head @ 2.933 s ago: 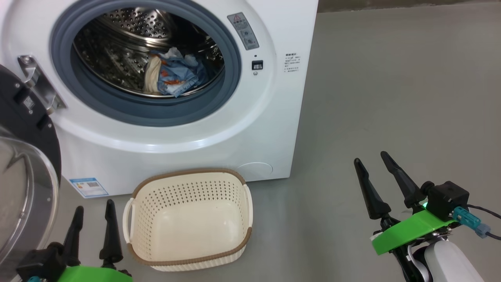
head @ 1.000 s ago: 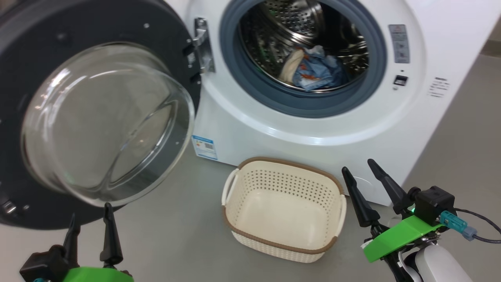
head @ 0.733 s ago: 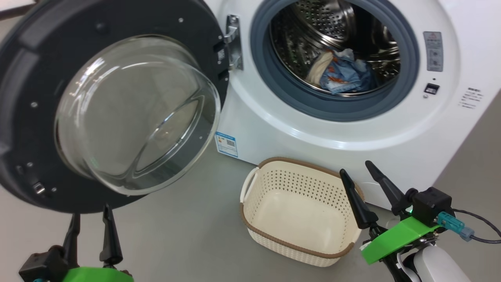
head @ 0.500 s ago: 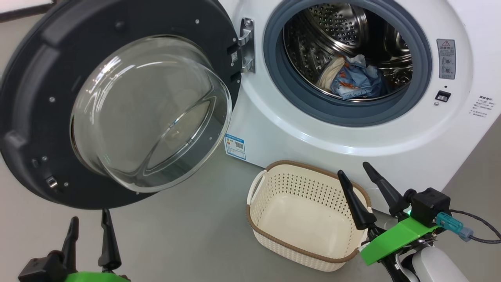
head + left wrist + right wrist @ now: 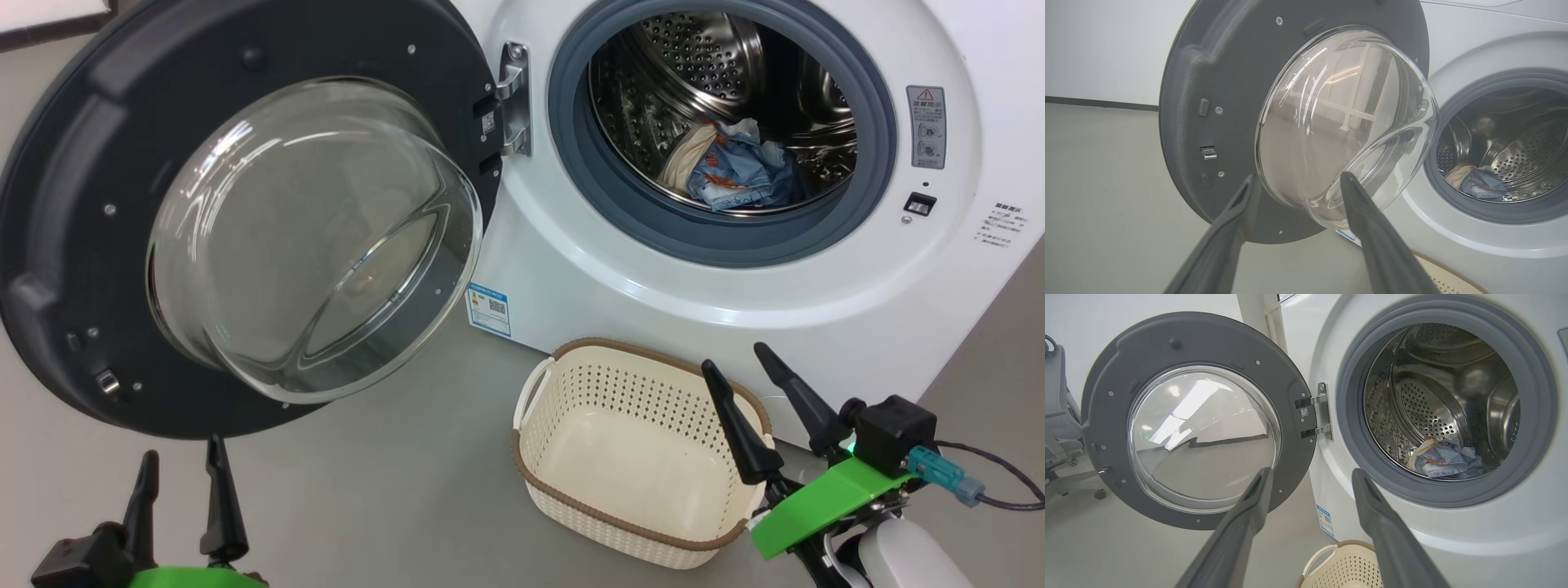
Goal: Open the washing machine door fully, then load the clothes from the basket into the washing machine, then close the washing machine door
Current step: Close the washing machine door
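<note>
The white washing machine (image 5: 735,278) stands with its black washing machine door (image 5: 82,204) swung wide to the left on its hinge, the glass bowl facing out. The clothes (image 5: 735,175), light blue and cream, lie bunched low in the steel drum. On the floor in front sits the cream basket (image 5: 563,457), nothing in it. My left gripper (image 5: 182,447) is open, low and just short of the door's bottom edge (image 5: 1208,102). My right gripper (image 5: 733,355) is open over the basket's right rim. Its wrist view has the hinge between its open fingers (image 5: 1372,522).
Bare grey floor lies left of and in front of the machine. An office chair's base (image 5: 1061,477) stands beyond the open door at the far left. A cable (image 5: 996,486) trails from my right wrist.
The head view has swung left and then settled, so the whole door now shows. Both grippers stay open and nearly still. The clothes and the basket have not moved.
</note>
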Robot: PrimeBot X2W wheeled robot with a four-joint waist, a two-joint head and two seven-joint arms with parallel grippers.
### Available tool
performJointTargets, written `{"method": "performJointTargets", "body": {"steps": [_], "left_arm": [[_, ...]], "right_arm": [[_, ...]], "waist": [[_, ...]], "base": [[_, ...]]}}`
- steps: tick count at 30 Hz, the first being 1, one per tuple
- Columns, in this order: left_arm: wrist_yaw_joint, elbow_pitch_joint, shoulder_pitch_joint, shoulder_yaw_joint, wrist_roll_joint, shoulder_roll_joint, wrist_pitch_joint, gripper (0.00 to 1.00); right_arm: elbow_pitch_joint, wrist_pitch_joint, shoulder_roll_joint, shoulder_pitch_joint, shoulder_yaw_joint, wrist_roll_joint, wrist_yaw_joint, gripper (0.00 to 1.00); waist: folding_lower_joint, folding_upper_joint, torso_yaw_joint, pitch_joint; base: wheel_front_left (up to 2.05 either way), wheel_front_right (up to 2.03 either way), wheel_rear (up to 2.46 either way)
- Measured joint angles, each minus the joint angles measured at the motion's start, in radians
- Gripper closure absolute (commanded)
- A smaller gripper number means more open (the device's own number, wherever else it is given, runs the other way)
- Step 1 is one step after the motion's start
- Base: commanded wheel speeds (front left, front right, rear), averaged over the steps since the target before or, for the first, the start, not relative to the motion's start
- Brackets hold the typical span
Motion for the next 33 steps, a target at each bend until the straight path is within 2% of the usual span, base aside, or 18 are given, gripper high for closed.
{"method": "performJointTargets", "body": {"steps": [2, 4, 5, 6, 12, 17, 26, 33], "left_arm": [[0.0, 0.0, 0.0, 0.002, 0.0, 0.0, 0.0, 0.04], [0.0, 0.0, 0.0, 0.003, 0.0, 0.001, 0.0, 0.56], [-0.001, 0.0, 0.0, 0.004, 0.0, 0.002, 0.0, 0.95], [-0.002, 0.0, 0.0, 0.004, 0.0, 0.003, 0.0, 1.0], [-0.012, -0.028, -0.001, 0.023, -0.003, 0.03, 0.0, 1.0], [-0.035, -0.1, -0.059, 0.078, -0.077, 0.059, 0.022, 1.0], [-0.064, -0.137, -0.262, 0.253, -0.343, 0.144, 0.119, 1.0], [-0.072, 0.068, -0.401, 0.379, -0.573, 0.197, 0.214, 1.0]], "right_arm": [[0.0, 0.0, 0.0, 0.008, 0.002, 0.0, 0.0, 0.0], [0.0, 0.0, 0.0, 0.018, 0.006, 0.0, 0.0, 0.0], [0.001, 0.0, 0.0, 0.018, 0.007, 0.0, 0.0, 0.0], [0.001, 0.0, 0.0, 0.018, 0.007, 0.0, 0.0, 0.0], [0.002, 0.0, -0.002, 0.018, 0.009, 0.0, 0.0, 0.0], [0.002, 0.0, -0.006, 0.018, 0.008, 0.0, 0.0, 0.0], [0.002, 0.0, -0.021, 0.018, 0.013, 0.0, 0.0, 0.0], [0.003, 0.0, -0.034, 0.016, 0.017, 0.0, 0.0, 0.0]], "waist": [[0.0, 0.0, 0.0, -0.001], [0.0, 0.0, 0.0, -0.003], [0.0, 0.0, 0.0, -0.003], [0.0, 0.0, 0.0, -0.003], [0.0, 0.0, 0.0, -0.002], [0.0, 0.0, -0.001, 0.0], [0.0, 0.0, -0.025, 0.015], [0.0, 0.0, -0.061, 0.033]], "base": [[0.0, 0.0, 0.0], [0.0, 0.0, 0.0], [0.0, 0.0, 0.0], [0.0, 0.0, 0.0], [0.0, 0.0, 0.0], [0.0, 0.0, 0.0], [0.0, 0.0, 0.0], [0.0, 0.0, 0.0]]}}
